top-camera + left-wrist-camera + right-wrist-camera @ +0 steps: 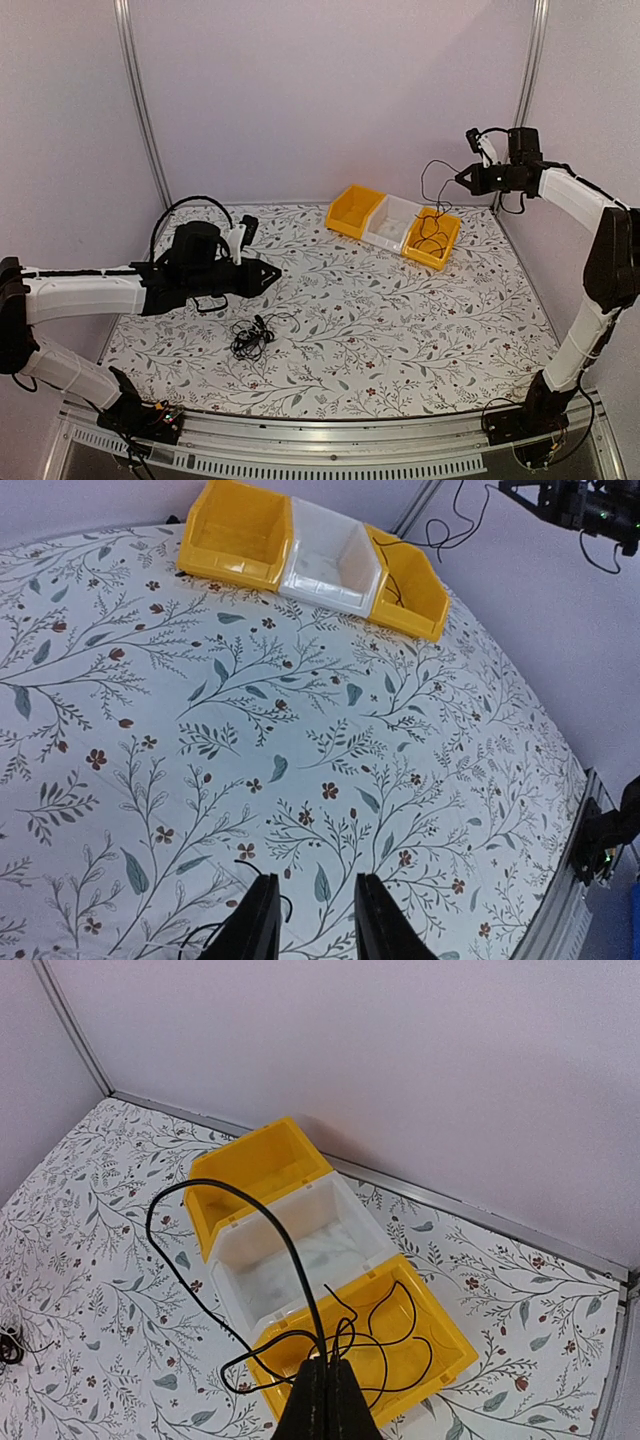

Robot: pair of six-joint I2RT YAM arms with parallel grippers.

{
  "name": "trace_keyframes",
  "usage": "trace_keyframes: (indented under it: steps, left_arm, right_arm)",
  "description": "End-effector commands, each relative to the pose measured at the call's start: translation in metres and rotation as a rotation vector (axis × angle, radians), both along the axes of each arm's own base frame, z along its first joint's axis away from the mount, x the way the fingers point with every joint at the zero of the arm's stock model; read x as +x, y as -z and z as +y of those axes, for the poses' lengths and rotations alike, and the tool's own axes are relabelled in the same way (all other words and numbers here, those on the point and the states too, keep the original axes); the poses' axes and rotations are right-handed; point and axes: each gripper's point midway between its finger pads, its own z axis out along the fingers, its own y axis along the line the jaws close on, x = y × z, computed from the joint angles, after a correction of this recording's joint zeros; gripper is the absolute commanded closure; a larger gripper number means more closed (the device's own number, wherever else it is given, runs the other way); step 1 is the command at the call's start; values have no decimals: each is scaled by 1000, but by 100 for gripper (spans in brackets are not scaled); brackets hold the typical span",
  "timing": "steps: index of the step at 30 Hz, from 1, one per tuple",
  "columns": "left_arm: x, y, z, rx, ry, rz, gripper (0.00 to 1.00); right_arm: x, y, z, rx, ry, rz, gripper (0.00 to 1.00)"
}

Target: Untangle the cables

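The right gripper [325, 1375] is pinched fully closed on a thin black cable [200, 1181], held high above the far right corner of the table [400, 340]. From the fingertips the wire arcs up and out to the left, then drops in loose loops into the right-hand yellow bin [428, 262]. That bin stands at the right end of a touching row with the white bin [385, 240] and the left-hand yellow bin [345, 225]. So the bin lies below this gripper and a little to its near left, and the cable's free length runs mostly up and down, with its lower coils inside the bin. One loop shows outside the bin's left rim in the right wrist view, but I cannot tell whether it hangs in the air or lies over the edge. As I judge it, the right arm's coming move turns on that vertical line, since going straight down would feed the wire into the bin

A clump of cables [252, 338] lies on the table toward the near left, well apart from the bins. The left gripper [272, 273] hovers just on its far side, jaws partly parted and nothing between them. In the left wrist view only a strand shows at the bottom edge beside one of the fingers [262, 925], so the clump sits back toward the near edge from the fingertips. It is a scribble with no clear long axis. The left arm is by far the nearer to it
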Motion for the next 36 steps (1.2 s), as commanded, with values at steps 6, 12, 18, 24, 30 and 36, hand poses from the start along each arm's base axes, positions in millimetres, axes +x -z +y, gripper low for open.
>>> trace_keyframes:
  steps: [6,12,18,24,30,36]
  left_arm:
    - [-1,4,-5,-8,12,1,75]
    - [0,8,-9,-9,22,7,75]
    - [0,13,-10,-5,25,17,75]
    - [-2,17,-7,-7,20,28,75]
    - [-5,19,-2,3,9,32,74]
    - [-4,20,-2,9,7,31,74]
  right_arm:
    - [0,19,-16,-21,50,50,100]
    - [-3,31,-23,-34,66,87,100]
    - [2,57,-21,-36,55,148,100]
    - [20,78,-15,2,34,205,100]
    - [36,114,-12,22,24,285,100]
    - [47,137,-18,-9,51,309,100]
